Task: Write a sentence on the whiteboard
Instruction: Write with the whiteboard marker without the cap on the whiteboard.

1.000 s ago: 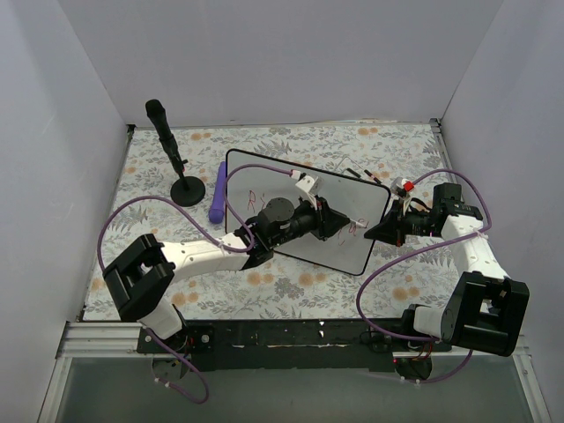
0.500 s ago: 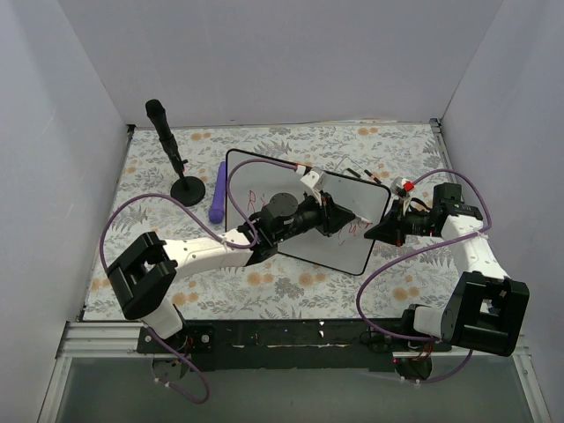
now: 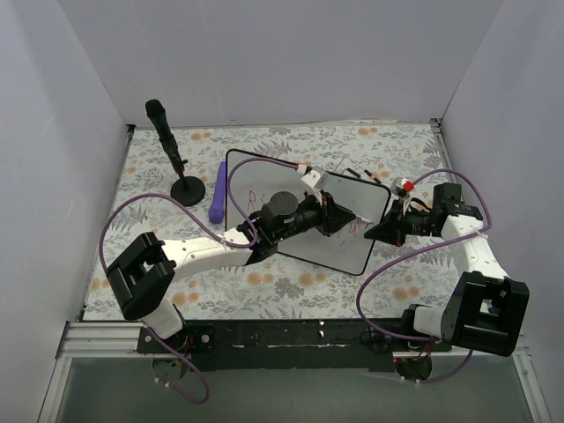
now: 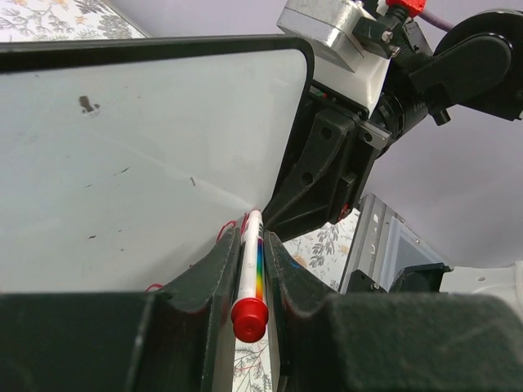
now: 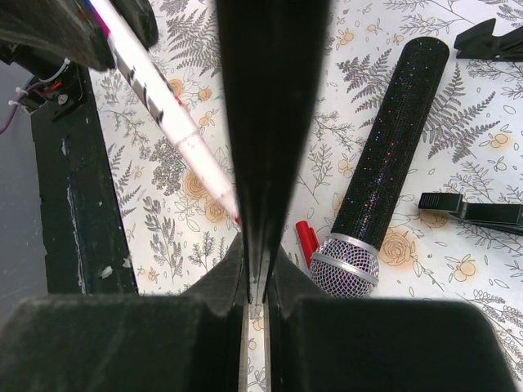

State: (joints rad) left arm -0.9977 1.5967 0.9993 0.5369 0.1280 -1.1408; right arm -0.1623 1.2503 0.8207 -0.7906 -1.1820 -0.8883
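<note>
The whiteboard (image 3: 264,181) stands upright in the middle of the table. My right gripper (image 3: 381,231) is shut on its right edge; in the right wrist view the board (image 5: 270,122) shows edge-on between the jaws of that gripper (image 5: 257,253). My left gripper (image 3: 339,216) is shut on a white marker (image 4: 249,269) with a red end and a rainbow stripe. The marker's tip touches the board (image 4: 147,147) near its right edge. Red strokes of the sentence (image 3: 256,201) show on the board's left part, and more (image 3: 357,227) show by the tip.
A black microphone stand (image 3: 172,150) and a purple object (image 3: 217,192) stand left of the board. Behind the board lie a glittery black microphone (image 5: 392,155), a red cap (image 5: 306,242) and black clips (image 5: 470,211). Grey walls enclose the floral table.
My left gripper has moved a little to the right and up along the board with the marker. The right gripper has kept still on the board's edge.
</note>
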